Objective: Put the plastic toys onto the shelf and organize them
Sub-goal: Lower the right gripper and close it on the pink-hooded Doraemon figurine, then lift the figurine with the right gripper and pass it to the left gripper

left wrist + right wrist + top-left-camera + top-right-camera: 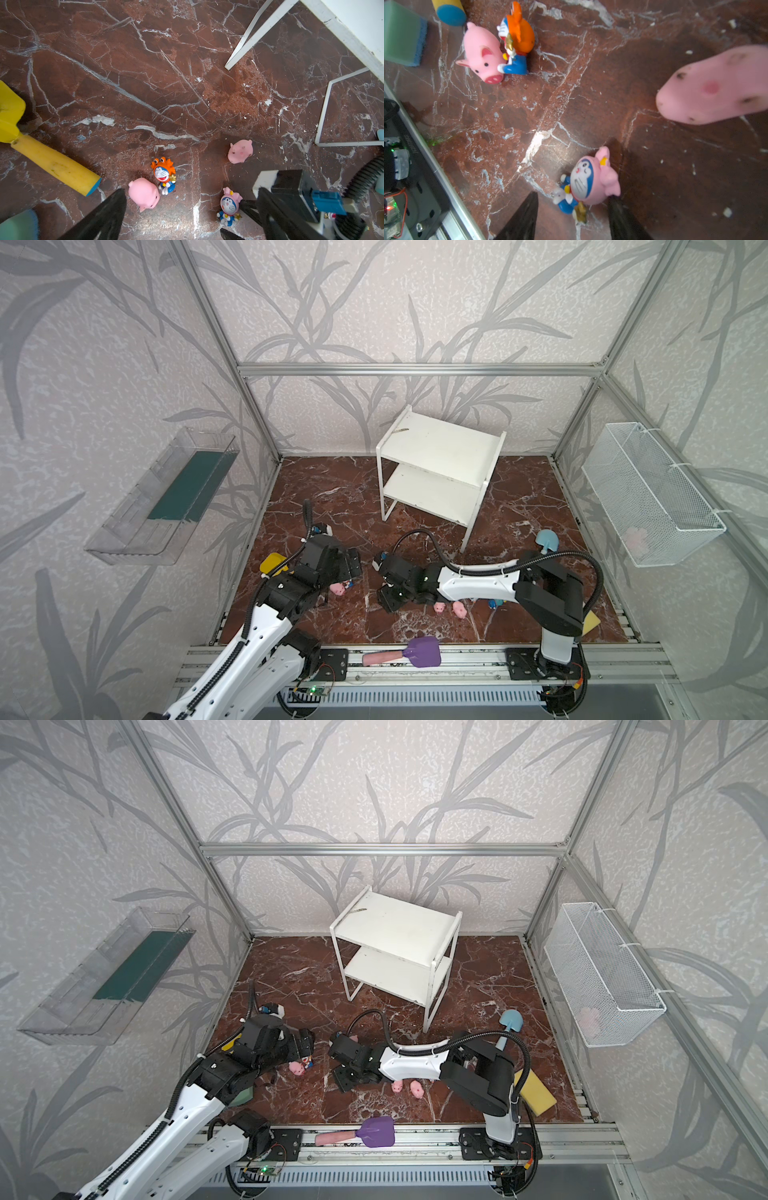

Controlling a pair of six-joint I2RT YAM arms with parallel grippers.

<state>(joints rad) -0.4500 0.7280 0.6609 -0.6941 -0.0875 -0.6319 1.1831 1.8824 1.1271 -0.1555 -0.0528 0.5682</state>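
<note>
- Your shelf stands at twelve o'clock on the floor.
- Your left gripper hangs jaws wide, at eight o'clock from the shelf.
- Your right gripper sits jaws narrow astride the pink-hat figurine, with a gap on one side.
- At its nine o'clock, a pig touches the orange-hat figurine.

White two-tier shelf stands at the back of the red-brown marble tabletop. Nearer the front: a pink pig touching an orange-hatted figurine, a pink-hatted figurine, yellow shovel, blue shovel, yellow sponge.
</note>
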